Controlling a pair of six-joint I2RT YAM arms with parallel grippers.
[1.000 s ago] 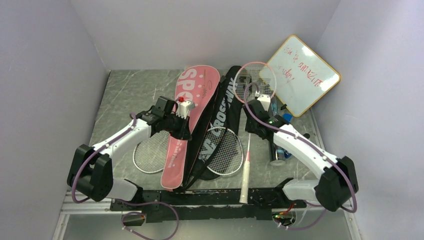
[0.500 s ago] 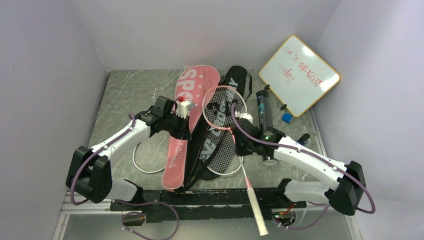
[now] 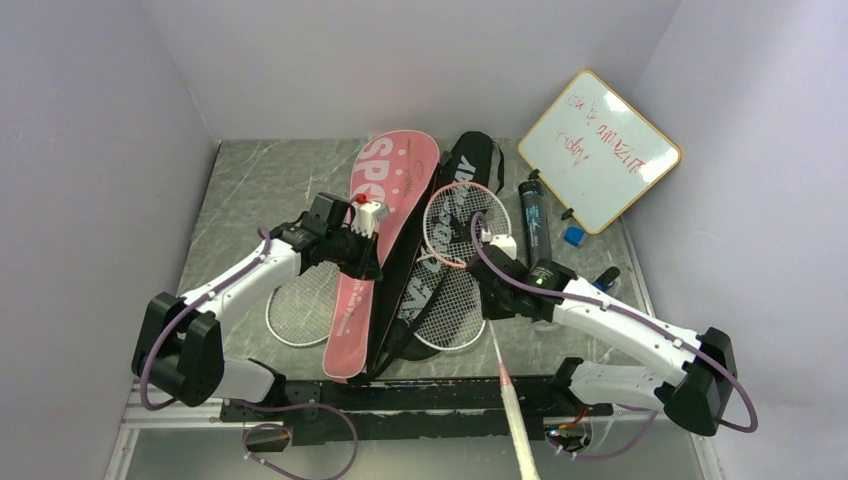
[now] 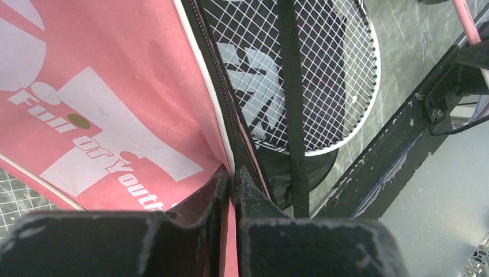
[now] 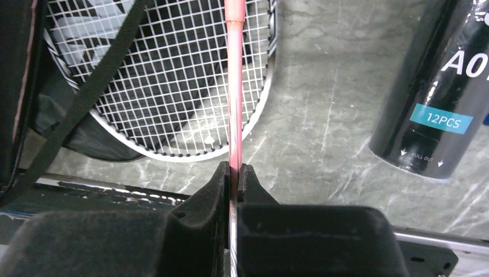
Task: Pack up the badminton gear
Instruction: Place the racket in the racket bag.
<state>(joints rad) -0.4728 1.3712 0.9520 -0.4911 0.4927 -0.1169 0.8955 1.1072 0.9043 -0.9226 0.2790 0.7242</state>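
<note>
The pink "SPORT" cover (image 3: pixel 375 235) lies beside the black "CROSSWAY" cover (image 3: pixel 440 235). My left gripper (image 3: pixel 362 266) is shut on the pink cover's right edge (image 4: pixel 222 144), fingertips (image 4: pixel 232 171) pinching the fabric by the zipper. My right gripper (image 3: pixel 492 305) is shut on the pink-framed racket's thin shaft (image 5: pixel 234 86), fingers (image 5: pixel 235 167) clamped on it. Its head (image 3: pixel 462 222) hovers over the black cover and its white handle (image 3: pixel 518 430) sticks out past the near rail. One white-framed racket (image 3: pixel 450 310) rests on the black cover. Another (image 3: pixel 298 305) lies partly under the pink cover. The dark tube (image 3: pixel 533 215) lies right of the covers.
A wood-framed whiteboard (image 3: pixel 600 150) leans in the back right corner. A small blue object (image 3: pixel 573 236) sits below it. The black rail (image 3: pixel 400 395) runs along the near edge. Grey walls enclose the marbled table (image 3: pixel 260 190) on three sides.
The right arm has carried the pink-framed racket from the back right by the whiteboard leftward over the black cover, its handle now past the near rail. The left arm has stayed put.
</note>
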